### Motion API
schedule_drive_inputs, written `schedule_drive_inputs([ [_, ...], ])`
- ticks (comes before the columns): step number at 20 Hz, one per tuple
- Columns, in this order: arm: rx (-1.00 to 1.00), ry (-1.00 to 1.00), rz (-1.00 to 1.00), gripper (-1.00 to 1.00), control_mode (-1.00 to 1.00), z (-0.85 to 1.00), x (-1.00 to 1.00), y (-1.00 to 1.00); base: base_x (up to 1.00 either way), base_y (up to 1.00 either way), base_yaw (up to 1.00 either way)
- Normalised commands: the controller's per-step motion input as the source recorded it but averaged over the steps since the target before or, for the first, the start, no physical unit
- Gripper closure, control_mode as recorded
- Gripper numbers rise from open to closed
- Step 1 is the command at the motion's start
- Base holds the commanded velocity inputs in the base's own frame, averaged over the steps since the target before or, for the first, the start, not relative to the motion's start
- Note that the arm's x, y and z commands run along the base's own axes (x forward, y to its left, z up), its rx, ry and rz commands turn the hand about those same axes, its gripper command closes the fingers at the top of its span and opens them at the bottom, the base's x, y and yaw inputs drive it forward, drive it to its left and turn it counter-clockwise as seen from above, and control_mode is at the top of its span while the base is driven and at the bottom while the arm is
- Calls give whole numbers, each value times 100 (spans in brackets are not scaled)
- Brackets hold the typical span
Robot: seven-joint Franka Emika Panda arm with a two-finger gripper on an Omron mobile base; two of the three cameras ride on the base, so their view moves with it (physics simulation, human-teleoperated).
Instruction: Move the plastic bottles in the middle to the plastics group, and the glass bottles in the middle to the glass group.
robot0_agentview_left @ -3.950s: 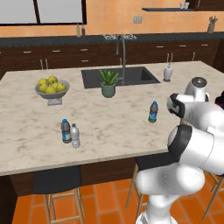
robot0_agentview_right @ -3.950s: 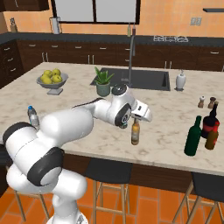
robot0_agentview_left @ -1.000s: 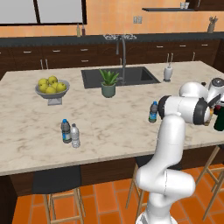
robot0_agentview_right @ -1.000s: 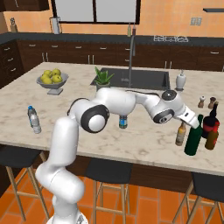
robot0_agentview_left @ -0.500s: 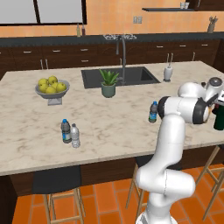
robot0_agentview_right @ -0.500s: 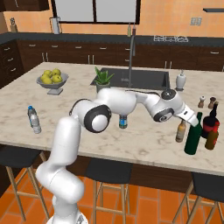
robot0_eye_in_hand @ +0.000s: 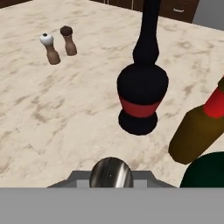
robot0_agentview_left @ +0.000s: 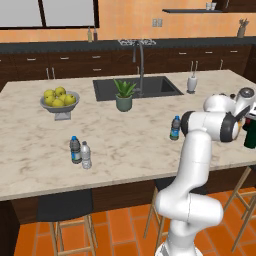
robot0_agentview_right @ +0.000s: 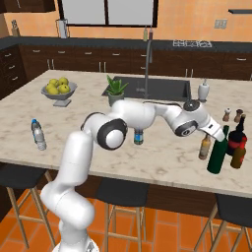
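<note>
The gripper (robot0_agentview_right: 212, 132) was closed on the slim neck of the amber bottle (robot0_agentview_right: 204, 147), at the counter's (robot0_agentview_right: 162, 162) right end near its front edge, just beside the green bottle (robot0_agentview_right: 216, 156) and the red-banded dark bottle (robot0_eye_in_hand: 140, 100). Being glass, it likely handled as stiff, heavy, slick and breakable, so the neck looked like the right hold.

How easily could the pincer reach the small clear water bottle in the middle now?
Probably yes: the water bottle stands alone on open counter. But the pincer, shut on the amber bottle, must let go first.

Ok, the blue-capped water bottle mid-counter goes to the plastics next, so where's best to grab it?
Take the water bottle around its labelled body, level from the near side: it stands upright, slim and round, apart from the potted plant.
</note>
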Motion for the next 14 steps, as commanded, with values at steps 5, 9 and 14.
schedule_drive_inputs([
  [5, 0, 0, -2, 100, -100, 0, -14, -6, 0, 0, 0],
  [9, 0, 0, -3, 100, -100, 0, -29, 0, 0, 0, 0],
  [14, 0, -1, 0, 100, -100, 0, -9, 9, 0, 0, 0],
])
